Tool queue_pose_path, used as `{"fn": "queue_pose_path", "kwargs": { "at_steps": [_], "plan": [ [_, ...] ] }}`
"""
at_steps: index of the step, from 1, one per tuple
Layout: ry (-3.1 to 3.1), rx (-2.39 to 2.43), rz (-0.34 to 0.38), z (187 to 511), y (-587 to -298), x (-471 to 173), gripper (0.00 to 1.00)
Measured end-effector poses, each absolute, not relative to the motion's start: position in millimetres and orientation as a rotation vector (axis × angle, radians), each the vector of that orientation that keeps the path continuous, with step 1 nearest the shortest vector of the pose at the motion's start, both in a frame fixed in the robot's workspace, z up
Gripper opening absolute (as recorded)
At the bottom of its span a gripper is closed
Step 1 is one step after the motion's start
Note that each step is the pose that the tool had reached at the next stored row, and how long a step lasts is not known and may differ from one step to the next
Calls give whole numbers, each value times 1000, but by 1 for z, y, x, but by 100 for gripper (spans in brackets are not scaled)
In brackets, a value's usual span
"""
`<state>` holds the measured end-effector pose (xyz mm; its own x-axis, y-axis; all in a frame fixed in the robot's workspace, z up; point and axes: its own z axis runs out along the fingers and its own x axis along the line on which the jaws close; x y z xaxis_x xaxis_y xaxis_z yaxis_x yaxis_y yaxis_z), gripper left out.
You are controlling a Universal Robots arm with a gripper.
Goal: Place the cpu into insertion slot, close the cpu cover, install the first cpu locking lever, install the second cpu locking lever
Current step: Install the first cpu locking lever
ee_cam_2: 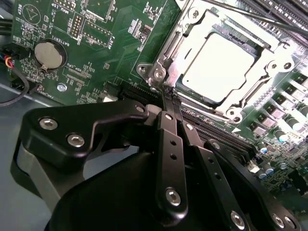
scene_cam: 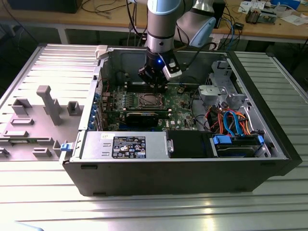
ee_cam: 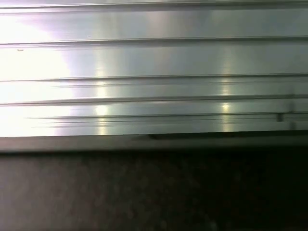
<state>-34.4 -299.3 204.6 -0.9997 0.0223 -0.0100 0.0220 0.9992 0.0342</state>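
Closest to my second wrist view sits the hand (ee_cam_2: 171,94), black linkages filling the foreground, its two fingers brought together to a narrow point with nothing visibly clamped between them. I read it as closed and empty. The fingertips (ee_cam_2: 168,94) rest at the edge of the silvery socket frame, at the corner nearest the hand, touching or all but touching; I cannot tell which.

Just beyond the fingertips lies the cpu (ee_cam_2: 219,60), its pale metal top seated flat inside the insertion slot (ee_cam_2: 226,114). The cpu cover (ee_cam_2: 185,36) lies down around the chip, its square window framing the metal top. A thin metal lever rod (ee_cam_2: 250,17) runs along the far side of the socket from the hand.

To one side of the hand the green circuit board (ee_cam_2: 103,43) carries a round coin battery (ee_cam_2: 49,54).

In the exterior view the hand (scene_cam: 155,83) hangs inside the open computer case (scene_cam: 183,173), directly over the socket (scene_cam: 149,100) on the board. Nearer the camera than the hand is the grey power supply (scene_cam: 125,144); toward the exterior view's right is a drive bay with blue and orange cables (scene_cam: 231,120). The case stands on the ribbed metal tabletop (scene_cam: 269,211).
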Motion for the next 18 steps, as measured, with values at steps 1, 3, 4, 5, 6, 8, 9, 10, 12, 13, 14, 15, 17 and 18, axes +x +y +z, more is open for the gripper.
{"fn": "queue_pose_path", "kwargs": {
  "at_steps": [1, 3, 4, 5, 6, 8, 9, 10, 12, 13, 14, 15, 17, 18],
  "plan": [
    [3130, 34, 47, 205, -299, -34, 11],
    [3131, 35, 41, 205, -300, -34, 11],
    [3131, 35, 40, 205, -301, -34, 11],
    [3131, 35, 39, 205, -301, -34, 11],
    [3131, 35, 39, 205, -302, -34, 11],
    [3131, 35, 38, 205, -302, -34, 11],
    [3131, 35, 38, 205, -303, -34, 11],
    [3132, 35, 38, 205, -303, -34, 11],
    [3132, 35, 37, 205, -304, -34, 11],
    [3132, 35, 37, 205, -304, -34, 11],
    [3132, 35, 37, 205, -304, -34, 11],
    [3132, 35, 37, 205, -304, -34, 11],
    [3132, 35, 37, 205, -304, -34, 11],
    [3132, 35, 37, 205, -304, -34, 11]
  ]
}}
